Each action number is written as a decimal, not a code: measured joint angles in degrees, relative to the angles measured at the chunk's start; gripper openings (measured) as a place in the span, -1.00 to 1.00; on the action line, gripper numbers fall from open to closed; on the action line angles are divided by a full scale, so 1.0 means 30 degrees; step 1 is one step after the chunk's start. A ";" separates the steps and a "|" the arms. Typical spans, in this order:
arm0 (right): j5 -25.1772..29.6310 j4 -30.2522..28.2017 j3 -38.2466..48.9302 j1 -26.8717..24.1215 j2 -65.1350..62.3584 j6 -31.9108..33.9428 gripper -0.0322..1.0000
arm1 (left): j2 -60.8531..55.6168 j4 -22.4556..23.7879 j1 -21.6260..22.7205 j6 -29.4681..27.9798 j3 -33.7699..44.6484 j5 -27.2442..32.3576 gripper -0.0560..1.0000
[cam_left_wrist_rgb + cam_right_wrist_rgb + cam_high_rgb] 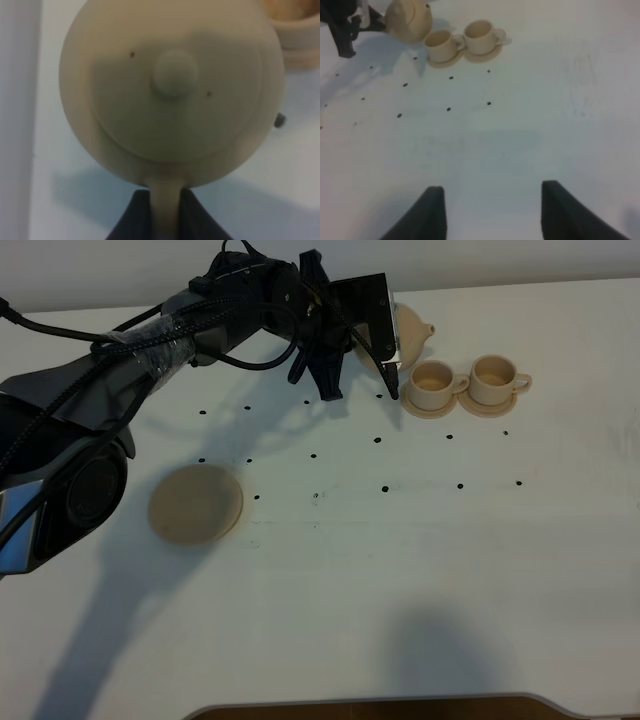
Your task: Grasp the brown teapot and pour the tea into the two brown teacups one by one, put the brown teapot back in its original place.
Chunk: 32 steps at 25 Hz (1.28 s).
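From high up, the left arm reaches from the near left to the far middle, its left gripper (365,350) at the brown teapot (412,328), just left of the 2 brown teacups (433,383); the wide saucer (196,504) lies well apart, near left. Only the left wrist view shows the jaws clamped on the teapot's loop handle. The right wrist view shows the right gripper (492,200) over bare table (530,135), jaws apart and empty.

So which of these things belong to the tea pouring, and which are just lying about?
In the job: teapot, held by the left gripper; cup nearest it; other cup; big saucer.
Just there: table, its dark dots, open right gripper.
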 joint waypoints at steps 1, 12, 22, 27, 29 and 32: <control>0.0000 0.0000 0.0000 0.0000 0.0000 0.0000 -0.08 | 0.0000 0.0000 -0.0003 0.0192 0.0000 -0.0176 -0.63; 0.0000 0.0000 0.0000 0.0000 0.0000 0.0000 -0.08 | 0.0000 0.0797 -0.0003 0.3178 -0.0037 -0.0443 -0.63; 0.0000 0.0000 0.0000 0.0000 0.0000 0.0000 -0.08 | 0.0000 0.3605 -0.0037 0.4148 -0.0037 -0.1318 -0.63; 0.0000 0.0000 0.0000 0.0000 0.0000 0.0000 -0.08 | 0.0000 0.3705 -0.0261 0.5135 -0.0037 -0.1703 -0.63; 0.0000 0.0000 0.0000 0.0000 0.0000 0.0000 -0.08 | 0.0000 0.3721 -0.0355 0.5516 -0.0037 -0.1817 -0.63; 0.0000 0.0000 0.0000 0.0000 0.0000 0.0000 -0.08 | 0.0000 0.3721 -0.0453 0.6142 -0.0037 -0.1868 -0.63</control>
